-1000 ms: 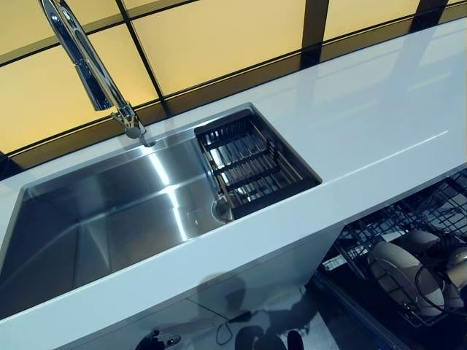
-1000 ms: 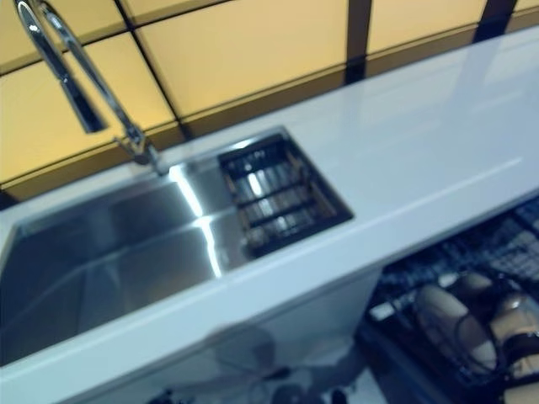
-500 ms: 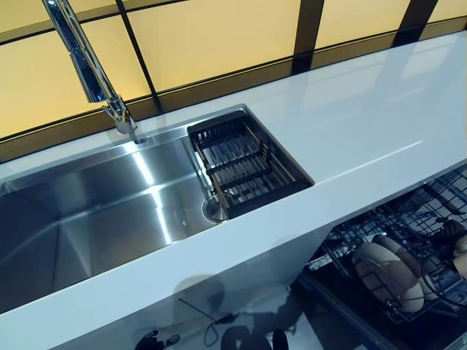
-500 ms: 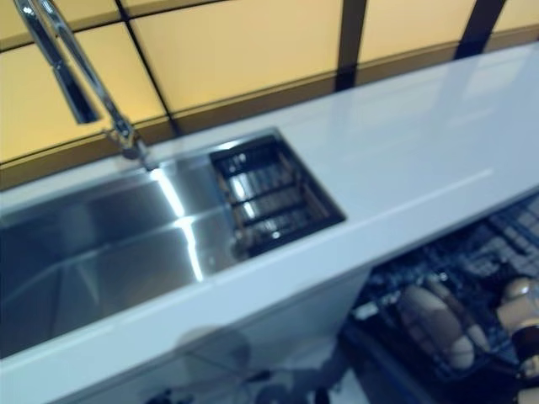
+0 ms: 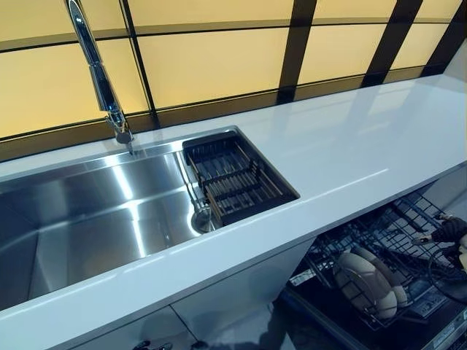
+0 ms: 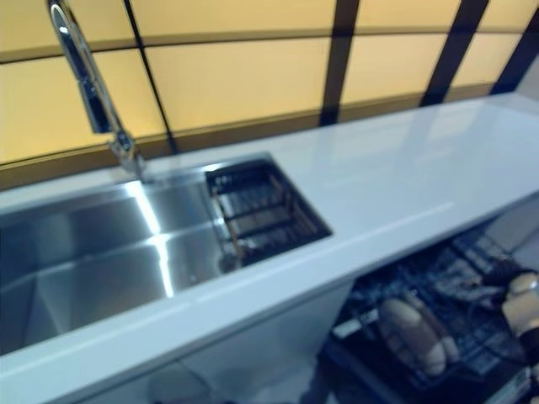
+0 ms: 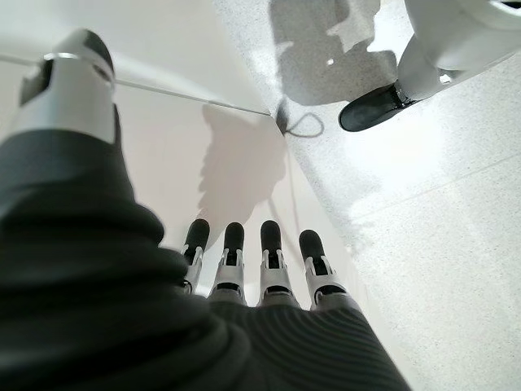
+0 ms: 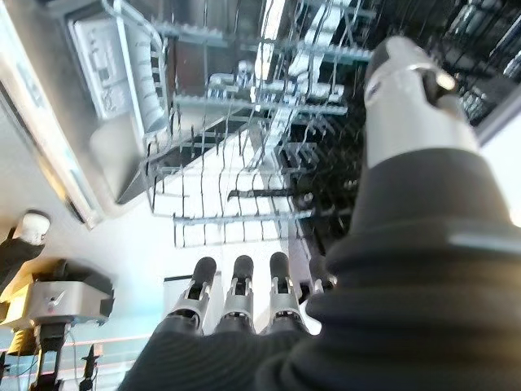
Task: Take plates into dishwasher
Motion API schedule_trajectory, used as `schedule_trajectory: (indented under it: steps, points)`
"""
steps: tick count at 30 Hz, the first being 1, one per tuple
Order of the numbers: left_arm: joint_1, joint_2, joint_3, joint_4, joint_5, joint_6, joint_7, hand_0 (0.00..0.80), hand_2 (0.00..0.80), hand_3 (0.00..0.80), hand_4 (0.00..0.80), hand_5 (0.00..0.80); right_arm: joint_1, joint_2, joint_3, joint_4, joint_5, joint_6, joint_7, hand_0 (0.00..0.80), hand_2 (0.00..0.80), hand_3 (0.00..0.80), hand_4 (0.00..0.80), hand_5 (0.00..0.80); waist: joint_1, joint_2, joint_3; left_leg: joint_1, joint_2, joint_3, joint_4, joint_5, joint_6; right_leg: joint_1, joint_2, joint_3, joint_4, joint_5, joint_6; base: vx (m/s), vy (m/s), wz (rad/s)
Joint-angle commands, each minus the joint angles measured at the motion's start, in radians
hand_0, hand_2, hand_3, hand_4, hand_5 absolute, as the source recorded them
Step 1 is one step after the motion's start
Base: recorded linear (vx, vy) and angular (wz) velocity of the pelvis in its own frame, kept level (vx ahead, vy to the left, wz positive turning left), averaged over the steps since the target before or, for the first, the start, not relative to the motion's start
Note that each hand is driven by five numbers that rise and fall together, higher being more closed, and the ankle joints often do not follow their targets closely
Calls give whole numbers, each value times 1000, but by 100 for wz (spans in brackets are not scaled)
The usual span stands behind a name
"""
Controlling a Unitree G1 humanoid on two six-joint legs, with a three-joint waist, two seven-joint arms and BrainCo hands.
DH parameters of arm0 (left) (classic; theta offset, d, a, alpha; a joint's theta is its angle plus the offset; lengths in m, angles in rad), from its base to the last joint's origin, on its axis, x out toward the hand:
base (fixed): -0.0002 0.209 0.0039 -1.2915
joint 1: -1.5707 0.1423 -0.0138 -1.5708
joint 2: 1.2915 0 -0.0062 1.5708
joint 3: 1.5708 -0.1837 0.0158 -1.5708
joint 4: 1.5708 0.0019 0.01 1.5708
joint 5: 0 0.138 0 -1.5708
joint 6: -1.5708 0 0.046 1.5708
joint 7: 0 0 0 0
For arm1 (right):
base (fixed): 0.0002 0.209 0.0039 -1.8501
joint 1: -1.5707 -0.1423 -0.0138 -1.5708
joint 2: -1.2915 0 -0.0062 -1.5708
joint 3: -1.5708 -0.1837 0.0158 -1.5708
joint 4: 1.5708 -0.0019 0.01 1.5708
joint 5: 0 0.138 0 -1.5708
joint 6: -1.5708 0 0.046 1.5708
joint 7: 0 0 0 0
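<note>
The left hand [image 7: 244, 269] hangs with nothing in it, its dark ribbed cover filling much of the frame. Its silver fingers [image 7: 273, 261] with dark tips lie straight in a row, side by side, and the thumb [image 7: 69, 90] stands apart from them, also straight. Past the fingers is a plain white cabinet front [image 7: 203, 155], crossed by a thin seam line. Beside it lies a pale speckled floor [image 7: 440, 228], meeting the foot of the cabinet front along a straight edge. The fingers touch neither the cabinet front nor the floor.
</note>
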Motion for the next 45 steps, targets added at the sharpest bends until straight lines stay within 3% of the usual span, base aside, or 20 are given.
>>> schedule_trajectory:
  steps: [1, 9, 13, 17, 19, 21, 25, 26, 28, 29, 30, 33, 34, 36, 38, 40, 43, 45]
  points:
    - [-34, 45, 20, 53, -17, -8, 25, 0, 0, 0, 0, 0, -25, -58, -8, 2, 36, 17, -13, 0, 0, 0, 0, 0, 2, -68, -45, 30, 1, -11, -1, -40, 14, 36, -34, 24, 10, -18, 83, 0, 0, 0]
    - [-31, 45, 32, 73, -24, -6, 29, 0, 0, 0, 0, 0, 1, -64, -85, 49, 225, 49, -37, 0, 0, 0, 0, 0, 1, -80, -60, 36, 3, -5, -1, -42, 17, 44, -31, 24, 9, -16, 84, 3, 15, -1]
    - [-26, 42, 43, 84, -29, 16, 14, 0, 0, 0, 0, 0, 49, -46, -137, 61, 265, 23, -56, 0, 0, 0, 0, 0, -1, -82, -62, 37, 0, -2, -1, -42, 20, 45, -33, 21, 13, -16, 85, -8, 52, -1]
    - [-29, 53, 37, 95, 0, 54, 13, 0, 0, 0, 0, 0, 126, -18, -195, 60, 331, 20, -74, 0, 0, 0, 0, 0, -8, -86, -53, 40, -10, -3, -1, -46, 32, 38, -39, 31, 19, -4, 94, -14, 52, -7]
    - [-38, 62, 36, 111, 43, 110, 3, 0, 0, 0, 0, 0, 163, 4, -228, 66, 360, 2, -96, 0, 0, 0, 0, 0, -19, -90, -45, 42, -16, 8, -1, -49, 32, 16, -47, 32, 5, 31, 111, -28, 8, -13]
    - [-41, 85, 36, 128, 110, 173, -4, 0, 0, 0, 0, 0, 177, 24, -250, 58, 368, -12, -109, 0, 0, 0, 0, 0, -29, -86, -23, 44, -9, 28, -1, -47, 24, -41, -51, -4, 24, 70, 135, -135, -39, -8]
    - [-44, 122, 55, 133, 73, 233, 18, 0, 0, 0, 0, 0, 161, 31, -250, 45, 373, -20, -113, 0, 0, 0, 0, 0, -6, -68, -5, 14, 11, 71, -1, -16, 44, -69, -64, -69, 195, 23, 135, -292, -31, -51]
    - [-44, 128, 66, 142, 62, 245, 29, 0, 0, 0, 0, 0, 164, 44, -248, 52, 377, -36, -123, 0, 0, 0, 0, 0, 16, -54, -10, -11, 23, 85, 4, -1, 53, -43, -93, -85, 275, -9, 127, -267, -95, -85]
    - [-41, 132, 75, 153, 44, 250, 40, 0, 0, 0, 0, 0, 162, 58, -241, 56, 392, -45, -129, 0, 0, 0, 0, 0, 43, -49, -23, -48, 35, 93, 13, 18, 53, -19, -119, -92, 306, 3, 119, -288, -170, -40]
    - [-33, 132, 84, 160, 34, 248, 48, 0, 0, 0, 0, 0, 158, 73, -234, 70, 390, -57, -135, 0, 0, 0, 0, 0, 73, -53, -33, -81, 45, 94, 30, 30, 49, 33, -160, -89, 323, 22, 120, -327, -297, -24]
    - [-28, 135, 90, 172, 32, 237, 47, 0, 0, 0, 0, 0, 146, 85, -226, 114, 382, -83, -135, 0, 0, 0, 0, 0, 107, -62, -43, -125, 61, 91, 55, 43, 42, 92, -195, -79, 299, 52, 123, -279, -284, -51]
    - [-15, 138, 95, 171, 34, 221, 46, 0, 0, 0, 0, 0, 122, 100, -216, 169, 370, -106, -123, 0, 0, 0, 0, 0, 148, -78, -54, -175, 94, 76, 84, 59, 28, 165, -247, -73, 221, 68, 142, -204, -347, -52]
    - [-20, 143, 90, 165, 29, 220, 48, 0, 0, 0, 0, 0, 115, 109, -209, 169, 375, -97, -128, 0, 0, 0, 0, 0, 147, -83, -45, -190, 110, 62, 95, 60, 24, 152, -244, -42, 213, 61, 150, -153, -394, -57]
    - [-36, 154, 88, 161, 12, 214, 53, 0, 0, 0, 0, 0, 110, 118, -208, 173, 402, -89, -129, 0, 0, 0, 0, 0, 150, -89, -35, -235, 147, 64, 129, 71, 17, 165, -217, -38, 205, -10, 156, -159, -322, -40]
    - [-74, 158, 86, 153, -33, 198, 72, 0, 0, 0, 0, 0, 98, 116, -206, 203, 394, -94, -109, 0, 0, 0, 0, 0, 168, -95, -21, -306, 206, 68, 163, 108, -10, 202, -171, -80, 177, -126, 152, -259, -284, -9]
    - [-94, 143, 80, 138, -55, 176, 89, 0, 0, 0, 0, 0, 91, 115, -199, 231, 431, -98, -106, 0, 0, 0, 0, 0, 188, -101, -5, -347, 248, 73, 166, 148, -41, 237, -143, -119, 137, -185, 147, -264, -244, -6]
    - [-90, 119, 82, 133, -60, 137, 89, 0, 0, 0, 0, 0, 96, 123, -209, 249, 506, -75, -103, 0, 0, 0, 0, 0, 199, -101, 6, -355, 264, 56, 125, 194, -69, 260, -110, -120, 108, -214, 130, -249, -199, -5]
    - [-86, 113, 89, 132, -72, 132, 93, 0, 0, 0, 0, 0, 104, 129, -213, 244, 533, -102, -81, 0, 0, 0, 0, 0, 201, -98, 8, -355, 269, 49, 108, 210, -76, 267, -101, -118, 104, -227, 121, -203, -144, -7]
